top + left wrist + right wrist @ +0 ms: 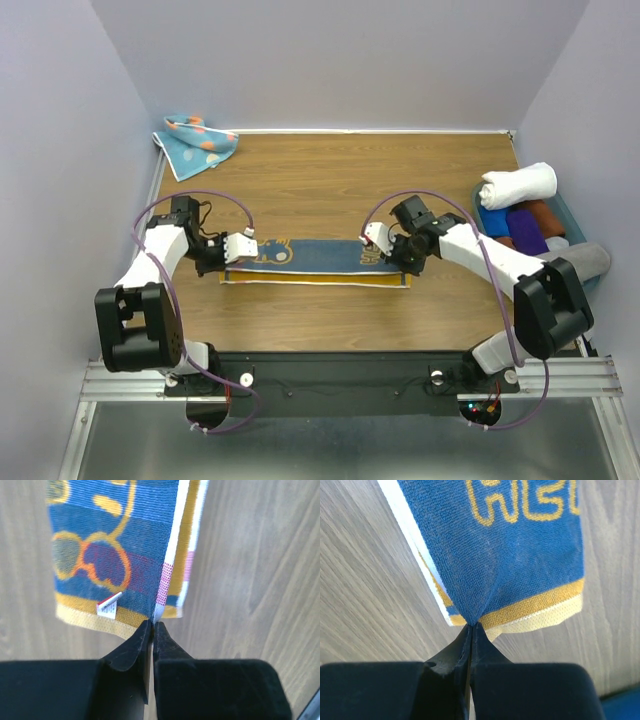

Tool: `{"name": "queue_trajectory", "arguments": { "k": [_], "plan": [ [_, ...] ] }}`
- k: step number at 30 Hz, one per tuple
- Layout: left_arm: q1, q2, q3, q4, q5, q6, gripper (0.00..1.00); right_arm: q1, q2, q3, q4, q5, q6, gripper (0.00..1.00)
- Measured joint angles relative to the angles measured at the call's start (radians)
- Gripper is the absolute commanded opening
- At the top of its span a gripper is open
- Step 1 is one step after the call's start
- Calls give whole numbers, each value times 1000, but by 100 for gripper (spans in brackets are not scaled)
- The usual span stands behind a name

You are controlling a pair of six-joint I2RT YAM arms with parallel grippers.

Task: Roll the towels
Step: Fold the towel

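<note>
The mustard-yellow towel with the navy printed face (315,258) lies folded into a long narrow strip across the middle of the table. My left gripper (226,266) is at its left end, and in the left wrist view the jaws (152,624) are shut on the towel's (110,545) edge by a white tag. At the right end my right gripper (398,262) pinches the cloth. In its wrist view the gripper (471,626) is shut on a puckered corner of the towel (510,555). The light blue dotted towel (197,143) lies crumpled in the far left corner.
A blue bin (572,214) at the right edge holds rolled towels, with a white roll (518,185) on top and a grey one (590,262) beside it. Lilac walls close in the table on three sides.
</note>
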Motion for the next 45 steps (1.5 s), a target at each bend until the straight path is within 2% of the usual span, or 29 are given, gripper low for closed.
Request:
{"name": "queue_trajectory", "arguments": {
  "k": [3,5,6,7,8,9,10,12,15,18,20,23,25,30,33,39,45],
  "plan": [
    [0,11,-30,3,-1,-1,0,0,30,0,-2,-11,-3,1],
    [0,25,-44,13,-2,-2,12,0,62,0,-3,-16,-3,1],
    [0,33,-51,24,-3,-4,21,0,79,0,-3,-21,-2,7],
    [0,39,-59,33,-5,-5,27,0,90,0,-3,-23,-2,21],
    [0,45,-67,41,-8,-9,35,0,98,0,-3,-26,-3,30],
    [0,51,-77,50,-12,-14,39,0,108,0,-4,-31,0,39],
    [0,54,-82,52,-17,-18,48,0,109,0,-5,-32,2,50],
    [0,54,-84,52,-22,-22,51,0,109,1,-9,-40,8,51],
    [0,53,-81,44,-19,-36,52,-1,95,14,-26,-59,29,52],
    [0,51,-46,16,2,-74,50,-10,70,71,-55,-84,60,45],
    [0,51,4,9,37,-118,43,-15,69,131,-56,-98,84,37],
    [0,55,86,60,104,-263,38,-25,112,230,-47,-120,135,30],
    [0,70,121,149,140,-406,32,-31,165,282,-46,-130,166,26],
    [-7,172,126,296,143,-632,24,-73,354,326,-26,-144,196,24],
    [-8,237,99,367,106,-718,21,-99,403,296,-19,-133,195,24],
    [-12,315,52,458,25,-830,17,-109,380,254,19,-134,192,24],
    [-19,385,131,513,-9,-912,17,-109,348,204,53,-166,192,25]
  ]
}}
